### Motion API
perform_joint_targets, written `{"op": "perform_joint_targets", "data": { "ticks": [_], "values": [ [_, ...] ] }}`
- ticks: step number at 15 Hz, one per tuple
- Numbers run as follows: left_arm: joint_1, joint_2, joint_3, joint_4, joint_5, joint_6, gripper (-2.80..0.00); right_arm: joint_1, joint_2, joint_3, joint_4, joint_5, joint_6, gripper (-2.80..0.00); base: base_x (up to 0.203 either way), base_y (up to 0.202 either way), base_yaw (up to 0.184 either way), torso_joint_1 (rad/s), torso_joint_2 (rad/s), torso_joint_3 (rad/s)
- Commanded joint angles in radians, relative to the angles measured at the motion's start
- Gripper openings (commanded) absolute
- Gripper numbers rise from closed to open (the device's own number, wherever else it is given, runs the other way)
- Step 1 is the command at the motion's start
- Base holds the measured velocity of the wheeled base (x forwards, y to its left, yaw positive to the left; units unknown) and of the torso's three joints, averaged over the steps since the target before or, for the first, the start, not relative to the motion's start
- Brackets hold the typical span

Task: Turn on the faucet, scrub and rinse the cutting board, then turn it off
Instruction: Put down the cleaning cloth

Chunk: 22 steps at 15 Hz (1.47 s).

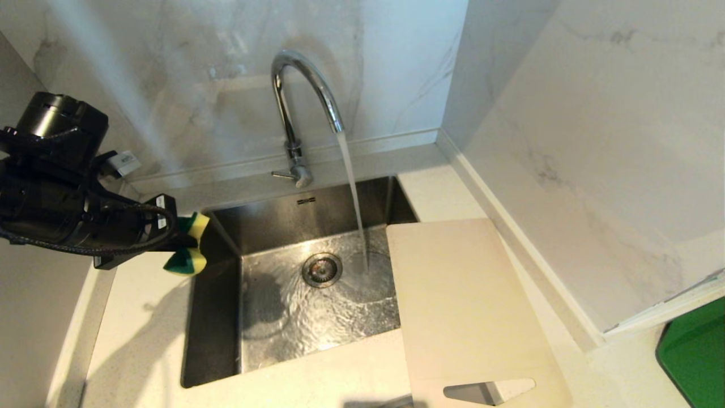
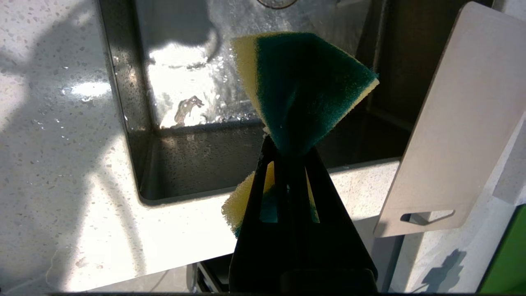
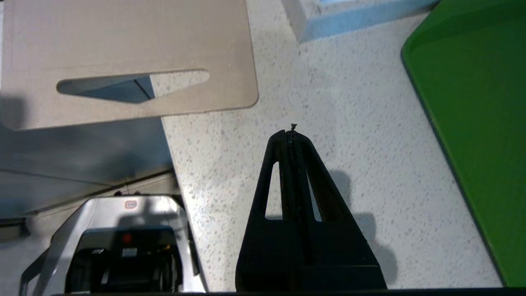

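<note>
Centrally, faucet [image 1: 306, 107] running into sink [image 1: 215, 317]; cutting board [image 1: 470, 306] bridging sink's right rim and speckled desk [image 1: 141, 317], handle end apparently overhanging. Left hand [image 2: 287, 150] clamped on sponge [image 2: 300, 86] over left rim; right hand [image 3: 291, 132] together, empty, beside green tray [image 3: 476, 123].

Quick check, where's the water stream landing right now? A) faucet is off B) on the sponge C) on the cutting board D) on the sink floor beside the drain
D: the stream from the faucet hits the sink floor next to the drain, missing the cutting board and the sponge held in the left gripper.
</note>
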Motion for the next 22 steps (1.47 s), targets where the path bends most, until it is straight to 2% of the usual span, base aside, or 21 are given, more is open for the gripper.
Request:
{"op": "perform_joint_targets", "data": {
  "ticks": [1, 17, 22],
  "values": [
    [0.001, 0.000, 0.001, 0.003, -0.001, -0.003, -2.80, 0.000, -0.002, 0.002, 0.003, 0.005, 0.002, -2.80, 0.000, 0.000, 0.000, 0.000, 0.00, 0.000],
    [0.020, -0.009, 0.009, 0.003, 0.001, 0.000, -2.80, 0.001, -0.002, 0.000, 0.003, 0.013, 0.038, -2.80, 0.000, 0.000, 0.000, 0.000, 0.00, 0.000],
    [0.020, 0.008, 0.010, 0.003, -0.001, 0.000, -2.80, 0.038, -0.002, 0.000, 0.003, 0.013, 0.036, -2.80, 0.000, 0.000, 0.000, -0.031, 0.07, 0.034]
  ]
}}
